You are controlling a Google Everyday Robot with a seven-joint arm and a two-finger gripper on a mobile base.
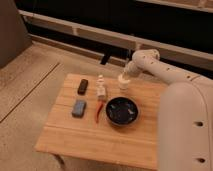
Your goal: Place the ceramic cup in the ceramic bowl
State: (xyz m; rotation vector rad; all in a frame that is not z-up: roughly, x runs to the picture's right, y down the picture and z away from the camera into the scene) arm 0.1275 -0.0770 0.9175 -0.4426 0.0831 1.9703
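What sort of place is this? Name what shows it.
Probably an indoor robot test area: a small wooden table on speckled floor, pale rails along a dark wall. The tool grips a small cream-beige ceramic cup behind the wide black bowl.
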